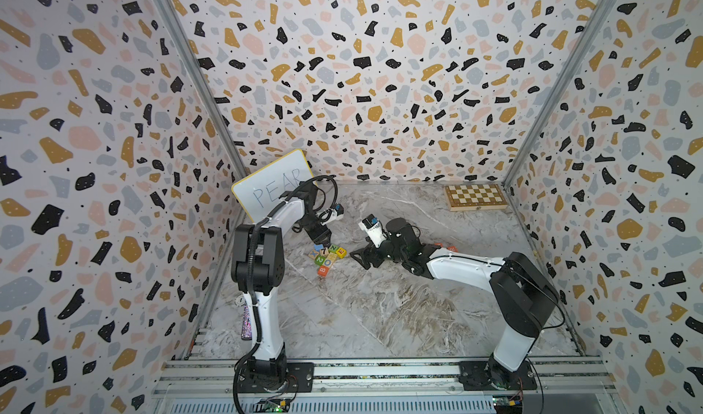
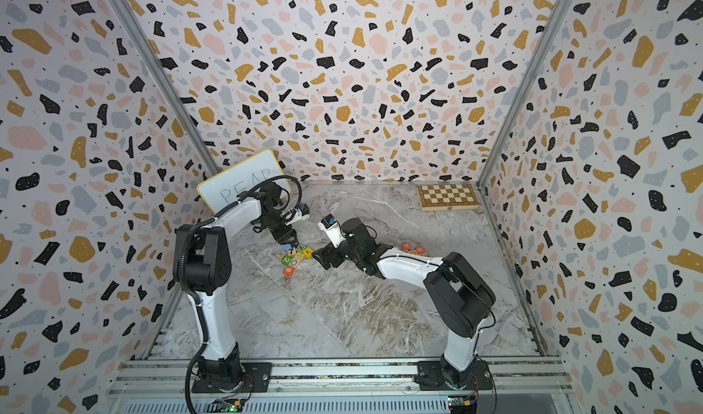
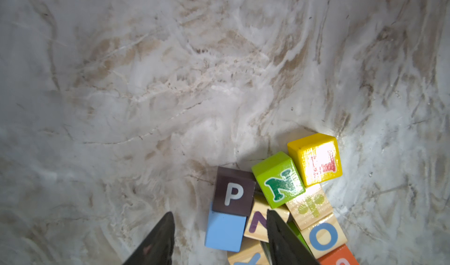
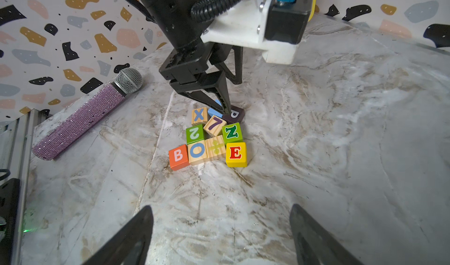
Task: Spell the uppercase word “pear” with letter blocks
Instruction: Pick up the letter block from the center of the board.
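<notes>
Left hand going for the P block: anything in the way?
Yes. The blue block lies between the left hand's open fingers, nearer than the P block and against it. The purple-lettered wooden block and green N block crowd one side of P; one finger overlaps that wooden block. P's other sides face bare table.

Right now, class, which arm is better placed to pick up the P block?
Left: the left claw hangs open right by the dark P block; the right claw, open too, stands back.
</notes>
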Controlling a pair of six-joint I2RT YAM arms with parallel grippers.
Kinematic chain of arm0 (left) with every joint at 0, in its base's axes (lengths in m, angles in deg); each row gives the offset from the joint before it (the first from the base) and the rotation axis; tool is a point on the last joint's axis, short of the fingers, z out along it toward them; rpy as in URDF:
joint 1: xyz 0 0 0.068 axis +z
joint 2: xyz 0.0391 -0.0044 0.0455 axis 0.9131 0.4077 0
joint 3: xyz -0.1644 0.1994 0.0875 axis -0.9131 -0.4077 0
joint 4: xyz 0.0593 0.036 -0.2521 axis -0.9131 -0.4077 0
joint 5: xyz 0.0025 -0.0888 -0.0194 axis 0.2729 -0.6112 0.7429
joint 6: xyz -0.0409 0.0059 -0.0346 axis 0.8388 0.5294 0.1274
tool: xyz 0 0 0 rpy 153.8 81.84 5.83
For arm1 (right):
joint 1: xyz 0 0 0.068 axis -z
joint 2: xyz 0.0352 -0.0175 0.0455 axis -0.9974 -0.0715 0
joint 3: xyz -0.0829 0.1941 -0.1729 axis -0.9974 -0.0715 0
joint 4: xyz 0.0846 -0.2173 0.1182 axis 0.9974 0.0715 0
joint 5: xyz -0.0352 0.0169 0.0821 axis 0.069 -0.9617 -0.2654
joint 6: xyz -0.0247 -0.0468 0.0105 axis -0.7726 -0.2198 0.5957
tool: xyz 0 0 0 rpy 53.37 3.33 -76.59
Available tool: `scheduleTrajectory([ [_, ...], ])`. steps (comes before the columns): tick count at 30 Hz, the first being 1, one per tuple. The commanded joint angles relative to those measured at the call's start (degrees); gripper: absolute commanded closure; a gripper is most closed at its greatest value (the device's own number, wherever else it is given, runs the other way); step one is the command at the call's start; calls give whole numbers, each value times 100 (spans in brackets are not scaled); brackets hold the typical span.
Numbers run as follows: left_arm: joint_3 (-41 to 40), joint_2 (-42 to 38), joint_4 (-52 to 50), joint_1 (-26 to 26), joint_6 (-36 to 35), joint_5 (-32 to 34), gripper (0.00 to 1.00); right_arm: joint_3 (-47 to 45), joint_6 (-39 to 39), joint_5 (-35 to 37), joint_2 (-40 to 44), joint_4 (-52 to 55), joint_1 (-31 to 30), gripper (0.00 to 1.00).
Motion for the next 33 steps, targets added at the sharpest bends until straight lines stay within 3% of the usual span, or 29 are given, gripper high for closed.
scheduleTrajectory([
  [1, -37, 171, 61, 28, -162, -24, 40, 168, 58, -70, 85, 142, 12, 12],
  [33, -47, 584, 94, -16, -153, 87, 46, -8, 99, -106, -23, -75, 61, 12],
])
